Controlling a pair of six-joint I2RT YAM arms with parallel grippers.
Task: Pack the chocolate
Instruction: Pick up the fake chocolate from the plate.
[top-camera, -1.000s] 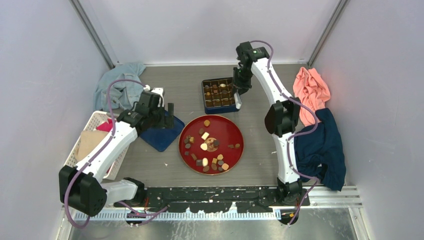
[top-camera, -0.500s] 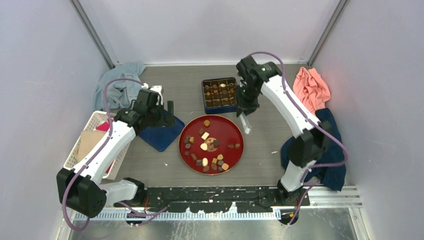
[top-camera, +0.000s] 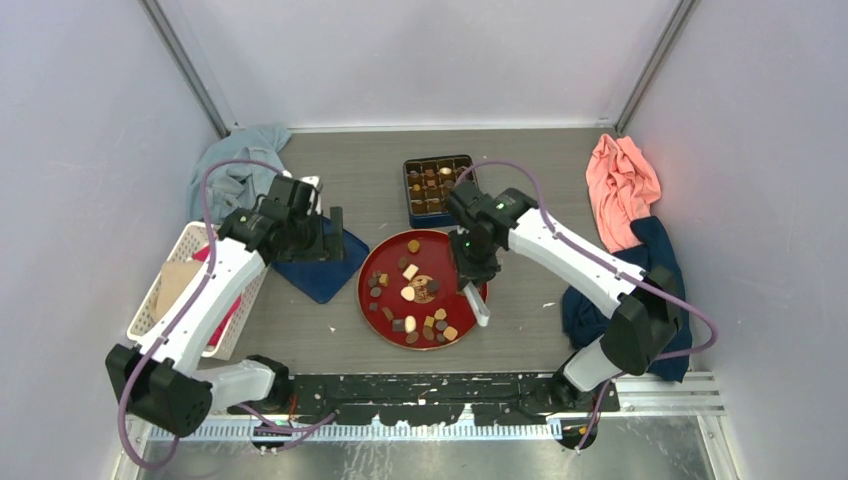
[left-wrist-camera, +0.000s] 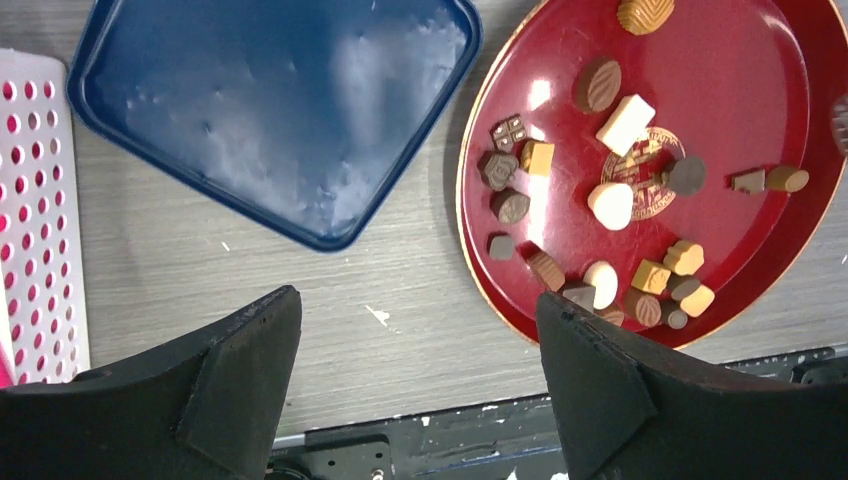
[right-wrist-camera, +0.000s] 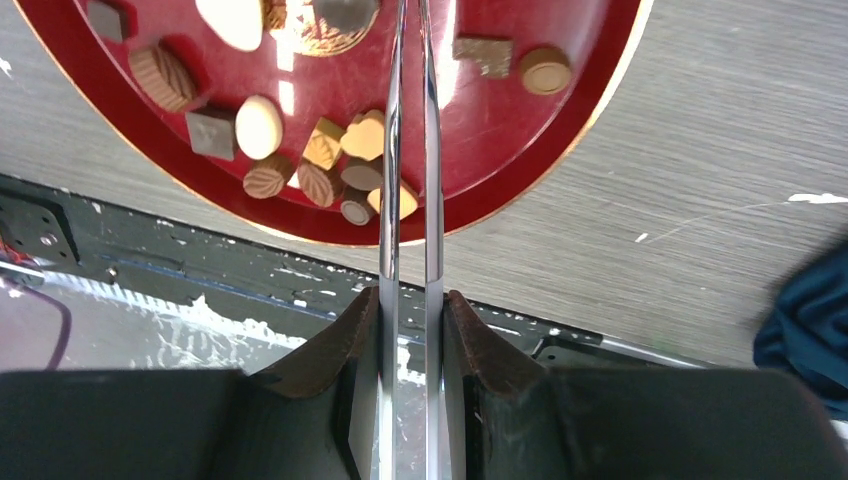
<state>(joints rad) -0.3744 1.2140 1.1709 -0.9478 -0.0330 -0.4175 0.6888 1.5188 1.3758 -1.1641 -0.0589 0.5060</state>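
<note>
Grey table (top-camera: 370, 190): chocolate (right-wrist-camera: 259, 125) just below tongs (top-camera: 477, 303) in tight right jaws; left jaws wide, empty.

Lab test cell: plain walls (top-camera: 420, 60), grey table (top-camera: 520, 312).

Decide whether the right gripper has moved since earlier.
Yes: the right gripper, holding tongs, came from beside the box to over the red plate.
</note>
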